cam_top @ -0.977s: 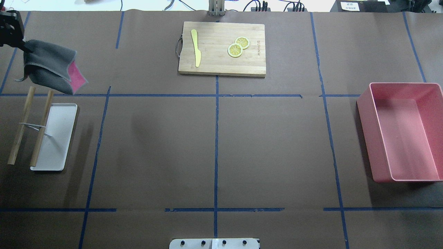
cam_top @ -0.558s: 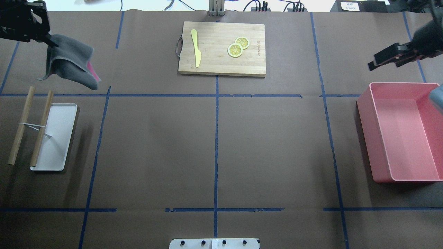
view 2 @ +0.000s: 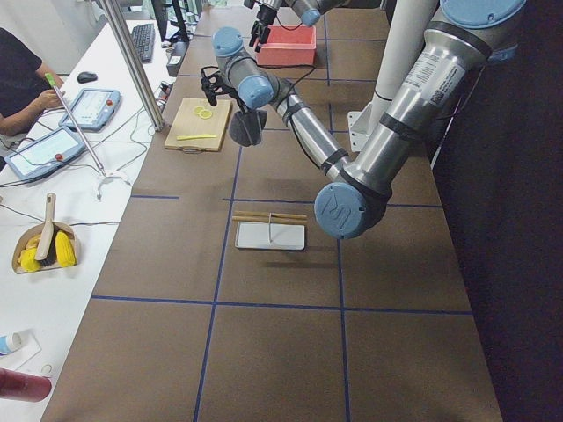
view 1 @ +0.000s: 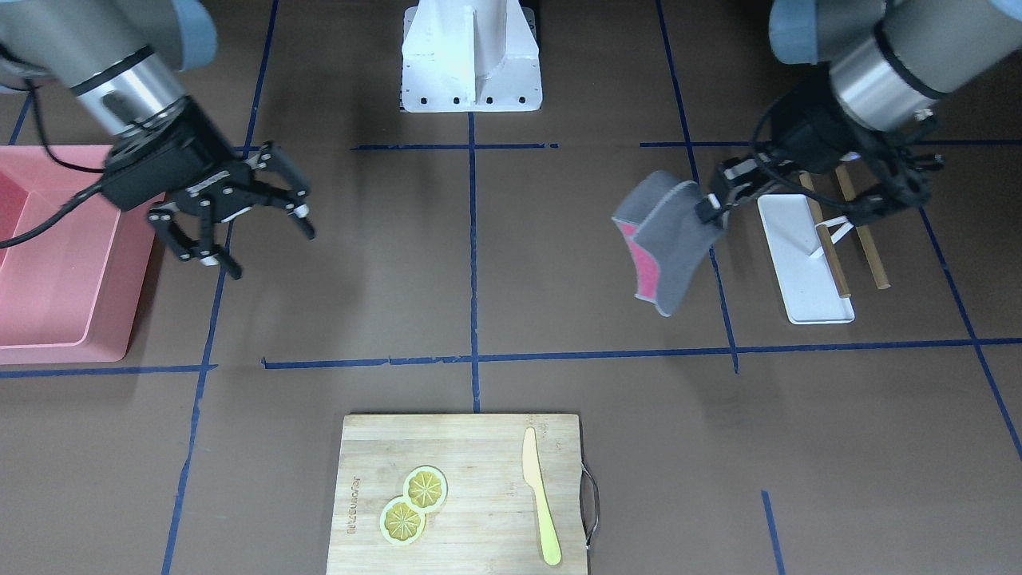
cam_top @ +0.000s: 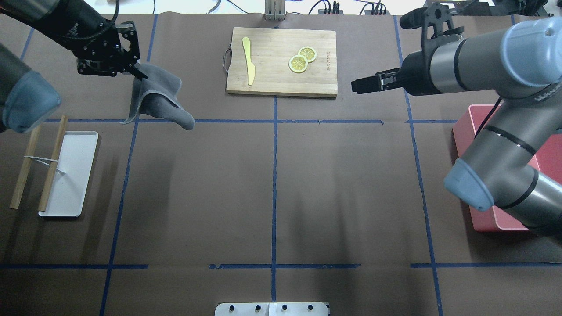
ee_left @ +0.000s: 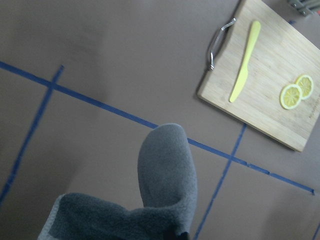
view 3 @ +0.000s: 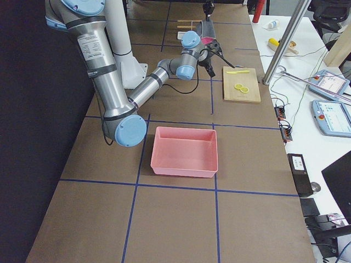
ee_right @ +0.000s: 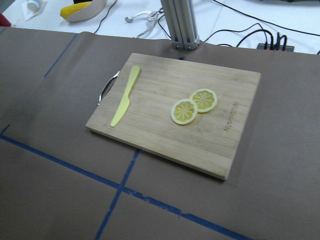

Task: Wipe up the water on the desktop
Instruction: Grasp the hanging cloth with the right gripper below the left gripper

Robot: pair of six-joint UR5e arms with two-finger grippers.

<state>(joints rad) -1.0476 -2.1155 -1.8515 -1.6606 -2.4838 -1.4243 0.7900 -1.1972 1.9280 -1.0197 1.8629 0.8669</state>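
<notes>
The surface (cam_top: 342, 188), dark brown and crossed by blue tape lines, lay under both hands. Neither hand touched it.

Toward the far-left corner, the left hand (cam_top: 139, 74) was clamped on the top edge of a grey cloth (cam_top: 160, 98). The cloth showed pink on one side in the front-facing view and hung down from the hand above the surface. Nearer the left edge lay a white tray (cam_top: 72, 175), with two wooden sticks (cam_top: 26, 160) beside and across it, well apart from the cloth.

At the middle of the far edge sat a cutting board (cam_top: 276, 74) with a yellow knife (cam_top: 249, 61) and two lemon slices (cam_top: 302, 60) on it.

Right of the board, the right hand (view 1: 271, 251) hung above the surface with its fingers spread wide, holding nothing. A pink bin (view 3: 186, 170) stood against the right edge, partly under that arm.

From the board to the near edge, the middle of the surface showed only tape lines between the tray and the bin.
</notes>
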